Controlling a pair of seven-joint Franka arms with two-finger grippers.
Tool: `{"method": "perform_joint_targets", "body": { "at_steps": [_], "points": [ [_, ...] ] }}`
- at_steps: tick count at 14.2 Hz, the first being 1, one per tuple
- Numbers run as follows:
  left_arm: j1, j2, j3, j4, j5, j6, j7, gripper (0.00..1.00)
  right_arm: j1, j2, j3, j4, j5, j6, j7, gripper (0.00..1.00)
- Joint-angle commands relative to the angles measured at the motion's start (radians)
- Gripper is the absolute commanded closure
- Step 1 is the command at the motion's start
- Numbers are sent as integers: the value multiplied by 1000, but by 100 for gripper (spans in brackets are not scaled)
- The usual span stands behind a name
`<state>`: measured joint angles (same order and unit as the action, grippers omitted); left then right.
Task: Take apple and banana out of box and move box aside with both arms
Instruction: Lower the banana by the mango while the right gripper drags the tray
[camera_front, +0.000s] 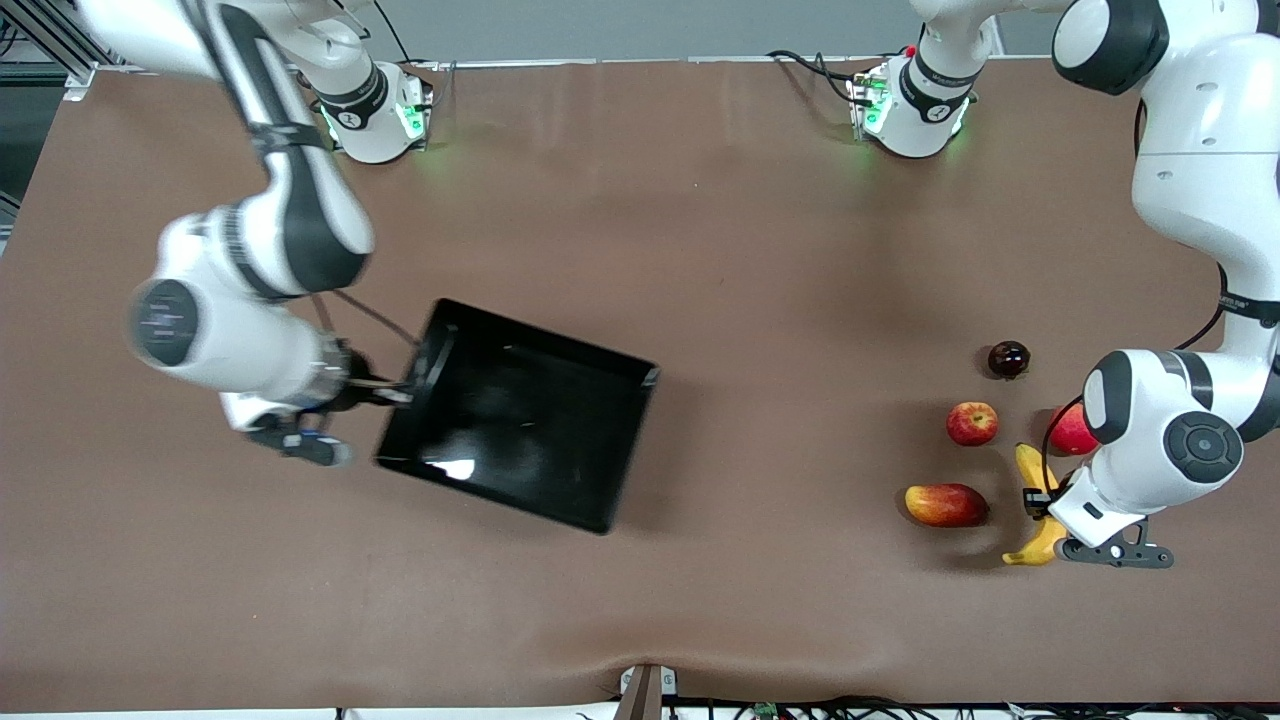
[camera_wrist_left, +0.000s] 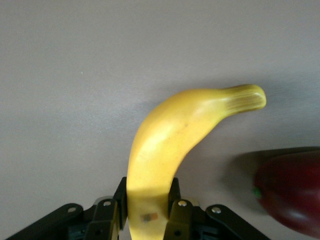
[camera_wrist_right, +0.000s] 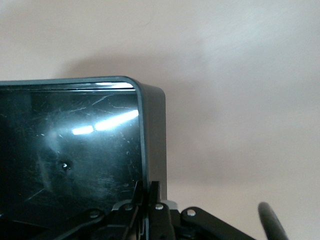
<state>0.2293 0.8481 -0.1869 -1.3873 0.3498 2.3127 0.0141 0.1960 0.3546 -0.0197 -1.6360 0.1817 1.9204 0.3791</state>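
Observation:
The black box (camera_front: 520, 415) lies toward the right arm's end of the table. My right gripper (camera_front: 400, 388) is shut on its side wall, and in the right wrist view that wall (camera_wrist_right: 152, 130) is pinched between the fingers of the right gripper (camera_wrist_right: 151, 192). The yellow banana (camera_front: 1040, 500) is at the left arm's end, with my left gripper (camera_front: 1038, 500) shut around its middle. In the left wrist view the banana (camera_wrist_left: 180, 145) curves out of the shut left gripper (camera_wrist_left: 148, 205). The small red apple (camera_front: 972, 423) rests on the table beside the banana, farther from the camera.
An oval red-and-yellow mango (camera_front: 945, 504) lies beside the banana. A larger red round fruit (camera_front: 1068, 432) is partly hidden by the left arm, and a dark round fruit (camera_front: 1008, 359) sits farther back. A red fruit (camera_wrist_left: 292, 192) shows beside the banana.

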Motion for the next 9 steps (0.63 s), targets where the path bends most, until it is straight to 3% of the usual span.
{"method": "perform_joint_targets", "body": {
  "at_steps": [1, 6, 9],
  "points": [
    [-13, 48, 15, 33, 15, 43, -3, 100, -125, -57, 21, -56, -10, -41, -191, 100],
    [-10, 85, 15, 27, 14, 91, -163, 100, -413, -43, 23, -105, -7, -35, -578, 100],
    [-1, 92, 17, 28, 15, 100, -164, 100, -515, 21, 24, -108, -4, 11, -742, 100]
  ]
}}
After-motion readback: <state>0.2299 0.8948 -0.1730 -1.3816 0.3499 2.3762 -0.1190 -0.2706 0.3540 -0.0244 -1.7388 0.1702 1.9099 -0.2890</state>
